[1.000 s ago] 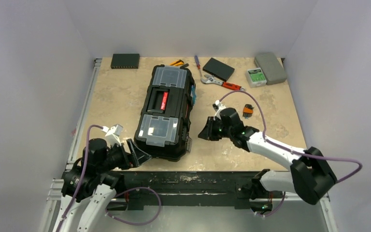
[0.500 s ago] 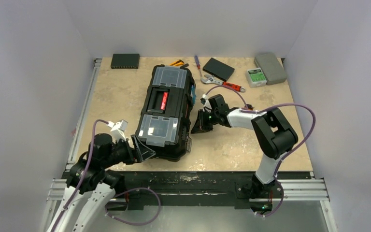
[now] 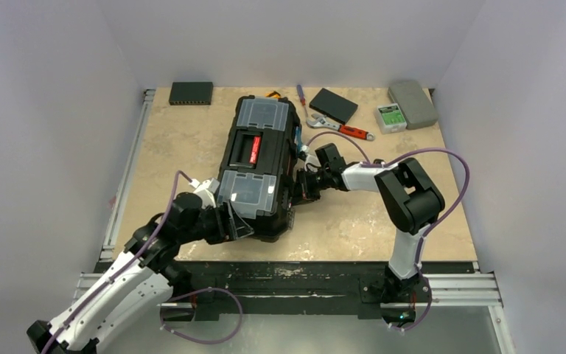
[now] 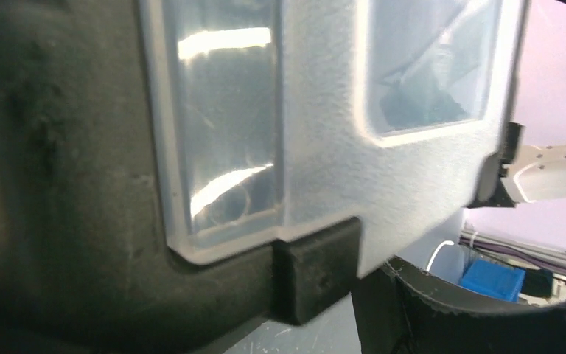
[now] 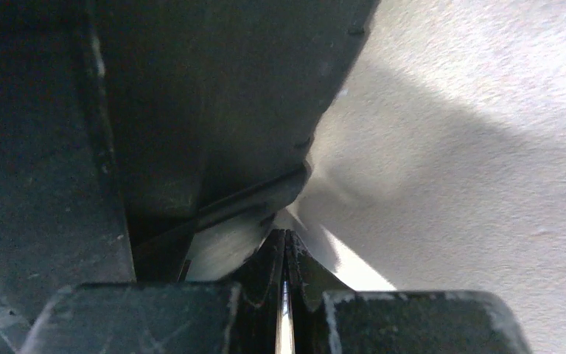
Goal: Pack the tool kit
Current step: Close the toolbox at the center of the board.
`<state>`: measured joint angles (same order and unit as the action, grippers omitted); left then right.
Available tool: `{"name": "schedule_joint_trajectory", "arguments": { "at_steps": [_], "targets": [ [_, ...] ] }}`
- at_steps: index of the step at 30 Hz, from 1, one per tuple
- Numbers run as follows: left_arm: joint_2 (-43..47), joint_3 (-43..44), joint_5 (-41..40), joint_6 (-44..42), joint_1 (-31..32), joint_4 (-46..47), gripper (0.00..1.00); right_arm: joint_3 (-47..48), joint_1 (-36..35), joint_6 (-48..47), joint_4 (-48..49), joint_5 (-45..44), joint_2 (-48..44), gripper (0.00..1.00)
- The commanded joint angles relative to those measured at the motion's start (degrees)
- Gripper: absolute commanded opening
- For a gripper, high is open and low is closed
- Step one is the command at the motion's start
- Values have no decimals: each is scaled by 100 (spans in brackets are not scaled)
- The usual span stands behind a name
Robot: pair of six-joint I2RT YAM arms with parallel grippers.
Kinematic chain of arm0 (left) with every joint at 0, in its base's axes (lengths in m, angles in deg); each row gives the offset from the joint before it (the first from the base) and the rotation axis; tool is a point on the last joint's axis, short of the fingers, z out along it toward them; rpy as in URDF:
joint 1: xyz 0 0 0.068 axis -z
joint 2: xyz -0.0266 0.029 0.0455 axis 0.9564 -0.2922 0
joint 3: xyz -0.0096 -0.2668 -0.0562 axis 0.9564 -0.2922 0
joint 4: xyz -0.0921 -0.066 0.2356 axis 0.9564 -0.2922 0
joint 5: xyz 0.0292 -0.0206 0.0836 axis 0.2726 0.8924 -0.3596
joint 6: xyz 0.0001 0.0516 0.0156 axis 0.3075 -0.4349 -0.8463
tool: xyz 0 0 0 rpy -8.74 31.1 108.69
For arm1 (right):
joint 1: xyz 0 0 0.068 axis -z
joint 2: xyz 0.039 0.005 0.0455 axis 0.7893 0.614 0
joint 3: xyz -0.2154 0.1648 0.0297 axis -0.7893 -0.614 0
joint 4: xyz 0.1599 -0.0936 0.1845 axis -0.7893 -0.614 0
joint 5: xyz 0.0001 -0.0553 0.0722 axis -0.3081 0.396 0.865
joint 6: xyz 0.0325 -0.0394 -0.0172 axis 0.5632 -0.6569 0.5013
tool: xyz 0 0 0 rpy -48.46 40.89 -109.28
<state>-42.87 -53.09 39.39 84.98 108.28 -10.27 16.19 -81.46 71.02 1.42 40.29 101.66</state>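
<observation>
The tool kit (image 3: 254,151) is a large black toolbox with a red-marked handle and two clear lid compartments, lying closed in the middle of the table. My left gripper (image 3: 234,221) stands open at its near-left corner, fingers against the near end. The left wrist view is filled by a clear lid compartment (image 4: 221,133) and a black latch (image 4: 317,269), with one finger (image 4: 442,317) at the lower right. My right gripper (image 3: 304,186) is shut and empty, its tips (image 5: 285,243) pressed to the box's right wall (image 5: 191,110) low by the tabletop (image 5: 486,147).
Behind the box lie a red-handled wrench (image 3: 339,127), a screwdriver (image 3: 301,94) and a yellow-handled tool (image 3: 271,94). A flat black box (image 3: 333,105), a green-labelled white box (image 3: 390,118) and a grey case (image 3: 413,103) sit back right. A black device (image 3: 191,92) is back left.
My left arm reached forward to the box's near-left corner. My right gripper shut and swung left against the box's right side. The box shifted slightly away.
</observation>
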Motion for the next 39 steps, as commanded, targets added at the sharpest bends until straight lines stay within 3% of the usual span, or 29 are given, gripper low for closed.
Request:
{"name": "schedule_joint_trajectory", "arguments": {
  "at_steps": [1,7,21,26,32,35,39],
  "targets": [
    [-620,159,-604,12,461,1590,70,-317,-28,-314,-7,676,-206,0],
    [-1304,716,-941,-313,651,1565,71,-1103,-7,-243,450,934,-610,0],
    [-1606,1647,-1239,-1188,830,583,74,-2199,340,-13,416,964,-2449,0],
    [-1943,2826,-2343,-1861,1998,-663,74,-2292,342,204,500,971,-2687,0],
    [-3351,4699,-4022,-2128,3531,-2205,70,-2429,342,498,802,878,-2755,0],
    [-4141,5511,-4331,-2138,3990,-2625,70,-2468,346,583,891,860,-2760,0],
    [-4969,6017,-4101,-2171,4231,-2639,68,-2516,342,695,999,876,-2815,0]
  ]
}}
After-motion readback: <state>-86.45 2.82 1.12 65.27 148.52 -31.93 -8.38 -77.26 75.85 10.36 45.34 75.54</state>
